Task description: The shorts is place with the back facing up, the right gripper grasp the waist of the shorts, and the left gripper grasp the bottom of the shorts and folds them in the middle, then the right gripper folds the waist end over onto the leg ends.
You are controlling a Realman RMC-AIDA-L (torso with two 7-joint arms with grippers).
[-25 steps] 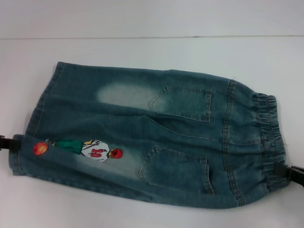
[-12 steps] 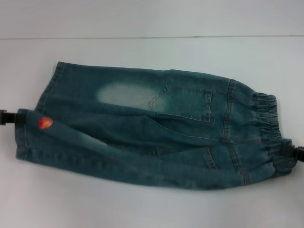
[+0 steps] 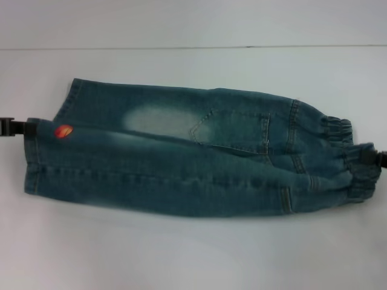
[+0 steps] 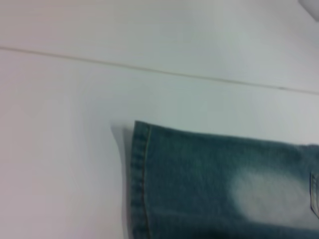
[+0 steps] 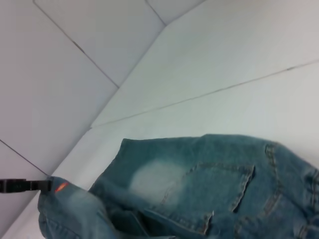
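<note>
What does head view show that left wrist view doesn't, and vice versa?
Head view only: the left gripper at the bottom of the shorts, the right gripper at the elastic waist, the orange basketball patch and a back pocket.
Left wrist view only: nothing extra, just a closer look at the far leg's hem stitching.
Both: the shorts, their pale bleached patch and the white table.

It looks like a plain lab or test room: a bare white table (image 3: 181, 254) fills the head view, and a white wall (image 3: 193, 21) of large panels stands to its left at 9 o'clock, with thin seams
</note>
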